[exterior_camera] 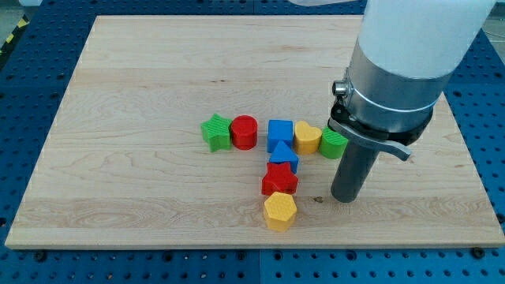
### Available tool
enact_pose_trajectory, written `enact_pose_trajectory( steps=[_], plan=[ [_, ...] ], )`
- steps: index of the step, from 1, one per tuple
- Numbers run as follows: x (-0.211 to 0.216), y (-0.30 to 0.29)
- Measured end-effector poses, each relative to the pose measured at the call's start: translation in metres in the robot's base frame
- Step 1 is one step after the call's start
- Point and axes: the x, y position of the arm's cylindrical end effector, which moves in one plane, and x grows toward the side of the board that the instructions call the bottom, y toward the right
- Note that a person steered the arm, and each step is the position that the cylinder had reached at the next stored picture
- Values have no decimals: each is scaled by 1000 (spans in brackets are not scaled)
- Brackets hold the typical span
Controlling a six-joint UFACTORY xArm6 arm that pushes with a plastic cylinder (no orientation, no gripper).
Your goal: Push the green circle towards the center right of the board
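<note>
The green circle [332, 144] lies on the wooden board [142, 71], right of centre, touching the yellow block [307, 137] on its left. The arm's rod partly hides its right side. My tip [345, 197] rests on the board just below and to the right of the green circle, close to it.
A green star [215, 131], a red cylinder [245, 132] and a blue cube [279, 132] lie in a row left of the yellow block. Below them sit a blue triangle [284, 155], a red star [279, 180] and a yellow hexagon [279, 211].
</note>
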Motion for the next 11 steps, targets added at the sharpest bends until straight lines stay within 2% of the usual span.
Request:
enact_pose_trajectory(
  steps=[3, 4, 7, 11],
  plan=[
    [-2, -2],
    [-25, -2],
    [-42, -13],
    [-88, -18]
  ],
)
